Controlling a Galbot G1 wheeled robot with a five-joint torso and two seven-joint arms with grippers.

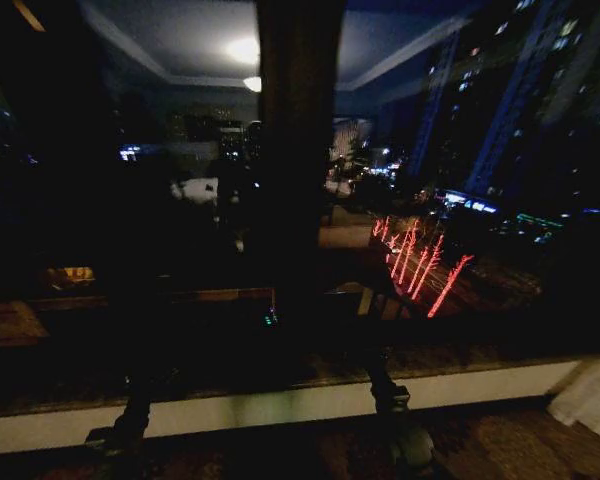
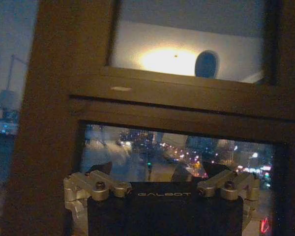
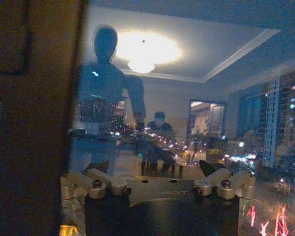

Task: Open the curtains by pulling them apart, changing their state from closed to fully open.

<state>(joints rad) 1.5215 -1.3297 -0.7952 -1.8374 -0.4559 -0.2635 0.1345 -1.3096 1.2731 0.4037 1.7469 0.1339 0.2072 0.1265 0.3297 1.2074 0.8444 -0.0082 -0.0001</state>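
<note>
Window glass (image 1: 460,200) and dark mullion (image 1: 298,150) block ahead.

Window frame post (image 1: 298,180) centre; curtain (image 1: 592,398) far right, beside sill (image 1: 280,405).

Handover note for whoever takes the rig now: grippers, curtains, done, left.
Left gripper: open, empty, facing the window frame.
Right gripper: open, empty, facing the glass.
Curtains: sheer off-white fabric bunched at the far right, by the sill; neither gripper touches it.
Done: glass in the head view is uncovered on both sides of the centre post.
Left: probably little; the left panel's position cannot be confirmed, so check it before calling the curtains fully open.
</note>
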